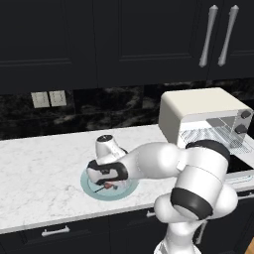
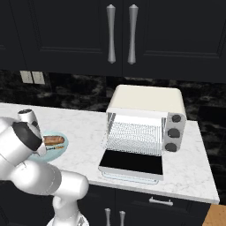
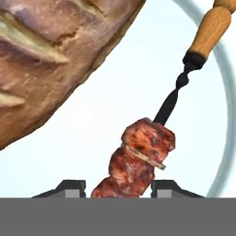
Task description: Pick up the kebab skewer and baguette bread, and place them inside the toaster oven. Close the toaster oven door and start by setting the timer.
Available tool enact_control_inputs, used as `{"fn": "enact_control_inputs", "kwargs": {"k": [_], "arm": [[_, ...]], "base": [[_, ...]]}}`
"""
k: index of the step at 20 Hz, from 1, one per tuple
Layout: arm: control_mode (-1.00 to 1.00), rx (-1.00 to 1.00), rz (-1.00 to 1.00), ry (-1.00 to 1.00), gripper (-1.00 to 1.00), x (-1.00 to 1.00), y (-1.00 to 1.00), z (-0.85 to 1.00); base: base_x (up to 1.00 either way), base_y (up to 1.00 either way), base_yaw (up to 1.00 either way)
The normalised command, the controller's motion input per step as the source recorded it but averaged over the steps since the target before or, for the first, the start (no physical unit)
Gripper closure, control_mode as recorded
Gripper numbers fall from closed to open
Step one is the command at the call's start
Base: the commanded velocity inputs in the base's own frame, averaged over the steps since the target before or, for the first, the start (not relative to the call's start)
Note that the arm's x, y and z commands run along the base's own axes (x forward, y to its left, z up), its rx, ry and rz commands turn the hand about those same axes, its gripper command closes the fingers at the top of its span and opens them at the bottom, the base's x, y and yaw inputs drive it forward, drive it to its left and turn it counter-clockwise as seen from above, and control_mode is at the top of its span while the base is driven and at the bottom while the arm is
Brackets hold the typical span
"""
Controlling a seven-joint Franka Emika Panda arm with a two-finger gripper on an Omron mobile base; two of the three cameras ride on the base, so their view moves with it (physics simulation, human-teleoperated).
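Note:
The kebab skewer point(image 3: 143, 152) lies on a pale blue plate point(image 3: 226, 115), its reddish meat chunks between my two fingertips and its wooden handle pointing away. My gripper point(image 3: 118, 189) sits low over the plate point(image 1: 89, 191), and its fingers stand open on both sides of the meat. The golden-brown baguette bread point(image 3: 50, 55) lies on the same plate beside the skewer and shows again in the right base view point(image 2: 54, 141). The cream toaster oven point(image 2: 145, 99) stands to the right with its door point(image 2: 132, 163) folded down flat and the wire rack bare.
My arm bends over the counter's front edge between plate and oven point(image 1: 198, 106). Dark upper cabinets hang above, and wall outlets point(image 1: 48, 99) sit behind the plate. White marble counter point(image 1: 39, 163) stretches to the left of the plate.

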Motion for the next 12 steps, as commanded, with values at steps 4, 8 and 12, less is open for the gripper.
{"fn": "enact_control_inputs", "kwargs": {"k": [4, 8, 12], "arm": [[-1.0, 0.0, 0.0, 0.0, 1.0, -0.37, -0.51, 0.04], [-1.0, 0.0, 0.0, 0.0, 1.0, -0.36, -0.51, 0.62], [-1.0, 0.0, 0.0, 0.0, 1.0, -0.39, -0.74, 0.77]], "base": [[0.0, 0.0, 0.0], [0.0, 0.0, 0.0], [0.0, 0.0, 0.0]]}}
